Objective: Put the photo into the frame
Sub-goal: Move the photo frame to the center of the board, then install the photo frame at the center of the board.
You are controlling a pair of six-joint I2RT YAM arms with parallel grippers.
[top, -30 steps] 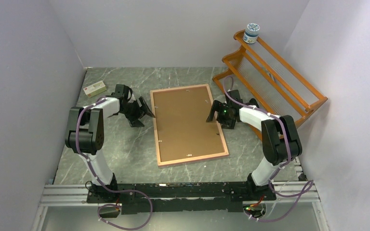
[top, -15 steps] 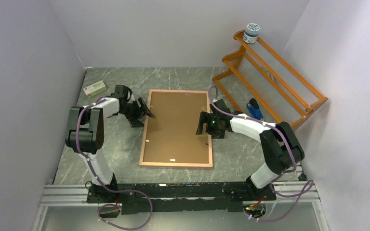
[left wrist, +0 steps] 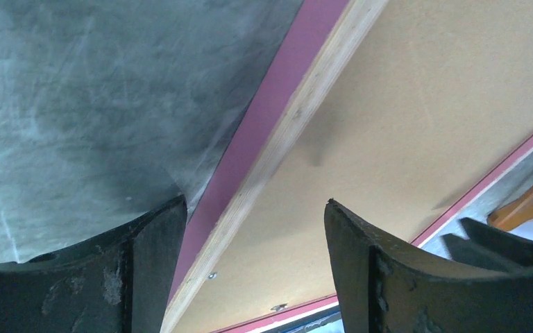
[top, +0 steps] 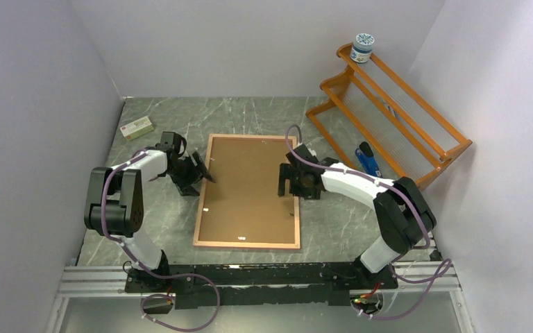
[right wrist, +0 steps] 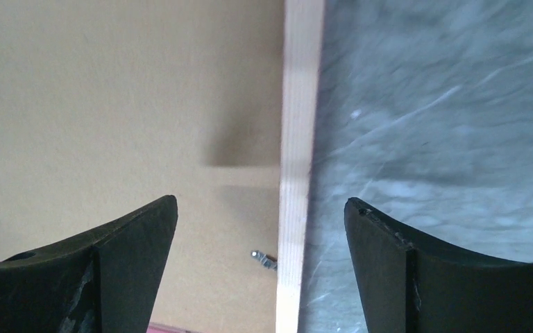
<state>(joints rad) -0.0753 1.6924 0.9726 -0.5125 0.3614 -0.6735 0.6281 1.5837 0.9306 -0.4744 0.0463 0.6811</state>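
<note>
The grey marbled table carried the frame at its middle. The frame lay flat, its brown backing board upward inside a thin pinkish light-wood rim, with small metal tabs at the inner edge. The orange wooden rack stood beyond the frame's far right corner. The left gripper sat low at the frame's left rail, jaws apart, and the rail ran between them in the wrist view. The right gripper sat at the frame's right rail, jaws likewise apart and straddling it. Whether either touched the rail could not be told. A blue object lay right of the frame, and a small box lay off its far left corner.
</note>
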